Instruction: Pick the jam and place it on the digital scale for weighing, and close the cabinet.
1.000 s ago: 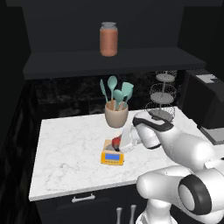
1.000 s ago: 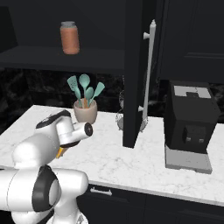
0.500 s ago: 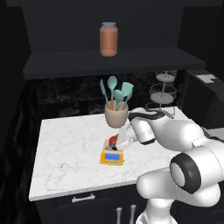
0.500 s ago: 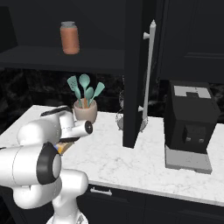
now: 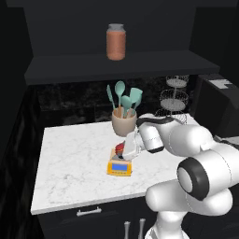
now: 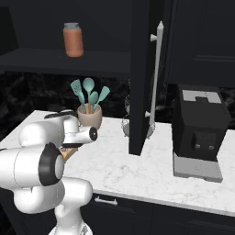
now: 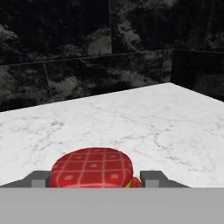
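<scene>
- The jam (image 5: 120,147) sat on the digital scale (image 5: 120,166), on the white marble surface (image 5: 70,163), just in front of the utensil cup (image 5: 123,123).
- In the hand view its red checked lid (image 7: 92,168) lay between the two fingertips (image 7: 37,178), one on either side.
- The hand (image 5: 127,148) was at the jar, its jaws partly apart with the jar between them; whether they pressed on it could not be told.
- The cabinet (image 6: 140,69) stood open, its black door edge-on over the surface with the long silver bar handle (image 6: 155,78) facing out.
- On the shelf (image 5: 121,65) inside stood a tall orange-brown jar (image 5: 115,41).
- A wire tiered stand (image 5: 173,97) stood behind the arm, and a black coffee machine (image 6: 199,131) sat at the right end of the surface.
</scene>
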